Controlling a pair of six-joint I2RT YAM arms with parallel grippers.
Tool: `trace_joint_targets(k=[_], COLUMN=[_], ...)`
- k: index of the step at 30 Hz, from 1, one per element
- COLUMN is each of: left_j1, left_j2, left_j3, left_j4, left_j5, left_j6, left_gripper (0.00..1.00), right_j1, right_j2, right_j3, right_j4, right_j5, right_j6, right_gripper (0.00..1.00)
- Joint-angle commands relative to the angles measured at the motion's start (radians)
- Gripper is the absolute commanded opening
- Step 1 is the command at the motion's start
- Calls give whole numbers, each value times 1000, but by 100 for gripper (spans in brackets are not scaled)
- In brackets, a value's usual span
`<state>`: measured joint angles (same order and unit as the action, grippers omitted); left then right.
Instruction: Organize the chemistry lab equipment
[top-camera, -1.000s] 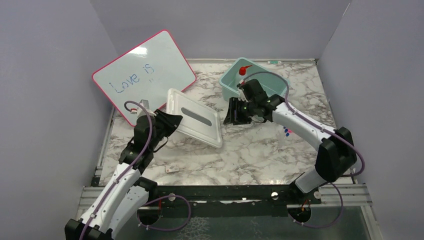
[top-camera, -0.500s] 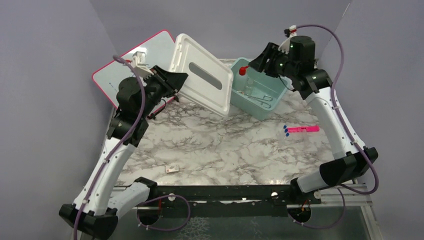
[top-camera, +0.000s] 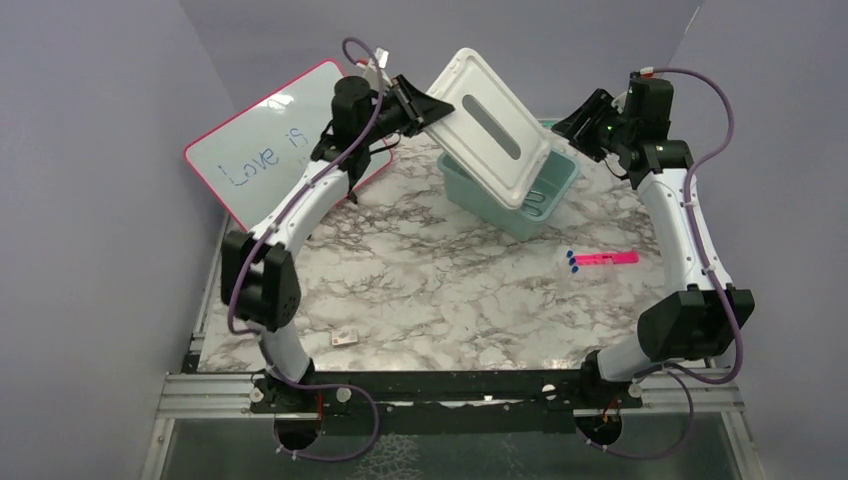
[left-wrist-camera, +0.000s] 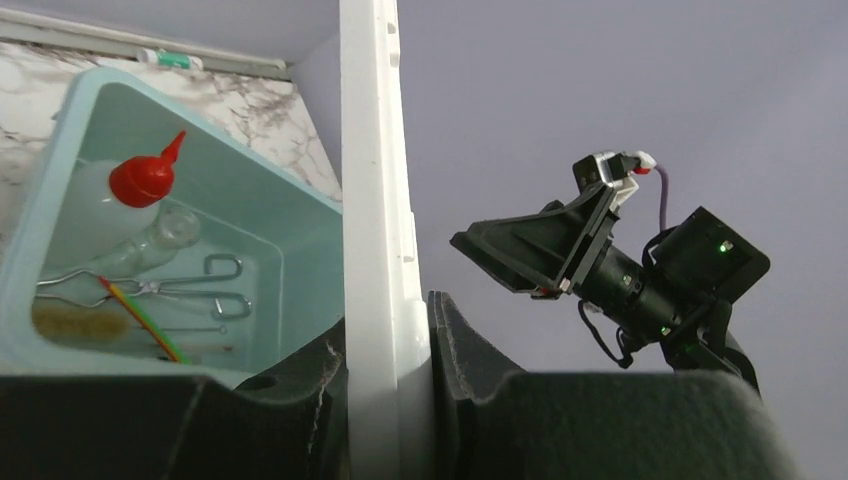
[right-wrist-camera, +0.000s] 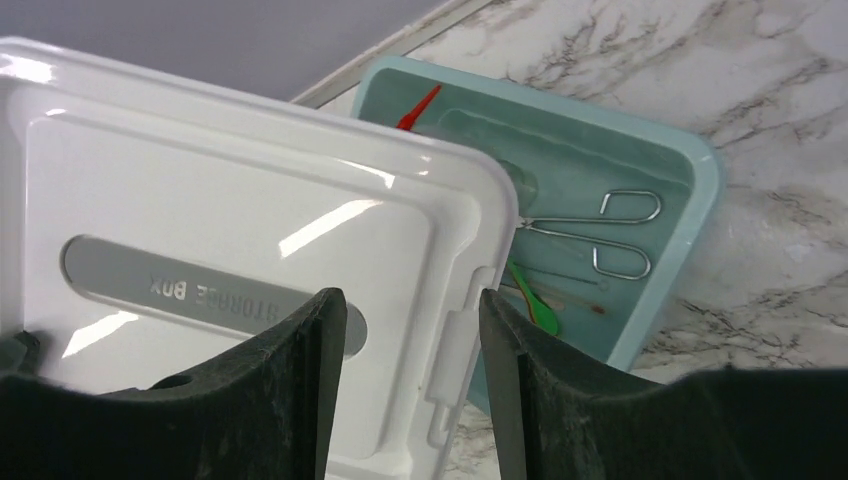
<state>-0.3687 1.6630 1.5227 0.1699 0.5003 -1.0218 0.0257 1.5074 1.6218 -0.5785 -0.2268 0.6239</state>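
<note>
My left gripper (top-camera: 418, 103) is shut on the edge of the white storage-box lid (top-camera: 495, 130) and holds it tilted in the air over the teal bin (top-camera: 560, 185). In the left wrist view the lid (left-wrist-camera: 375, 200) stands edge-on between my fingers (left-wrist-camera: 385, 370). The bin (left-wrist-camera: 60, 170) holds the squeeze bottle with red cap (left-wrist-camera: 140, 180), metal forceps (left-wrist-camera: 170, 290), a brush and thin sticks. My right gripper (top-camera: 580, 122) is open and empty, raised beside the bin's far right. Its view shows the lid (right-wrist-camera: 220, 250) and forceps (right-wrist-camera: 610, 230) below.
A pink-framed whiteboard (top-camera: 280, 145) leans at the back left. A pink tool with blue tips (top-camera: 600, 258) lies on the marble table (top-camera: 420, 290) right of centre. A small tag (top-camera: 345, 339) lies near the front left. Purple walls enclose the table.
My left arm has swung the lid up and to the right, from the left side to above the bin. My right gripper has risen and drawn back to the right of the bin.
</note>
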Motion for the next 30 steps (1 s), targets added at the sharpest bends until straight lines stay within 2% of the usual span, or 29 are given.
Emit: trace_joint_targets(k=[1,5,10,24,30], left_j1=[-39,-59,-61,-53,-61], left_j2=[212,377,458,490,480], left_j3=[222,364,390,309,269], left_j4=[185,215,224,250,258], left_j5=[156,197,200,151,154], left_j6=[-157,-214,-228,-207,-245], left_gripper=[0,0,0,0,0], right_j1=[-50,-68,-70,-70,-70], right_j2=[5,24,76,218,225], right_j3=[-53,-84,-88,-81,-69], right_j4=[-22,-11,-24,-48,-79], right_j5=[92,134,177,166,276], right_j6=[-14,-41,-88,-147,-148], right_gripper=[56,56,56,51,50])
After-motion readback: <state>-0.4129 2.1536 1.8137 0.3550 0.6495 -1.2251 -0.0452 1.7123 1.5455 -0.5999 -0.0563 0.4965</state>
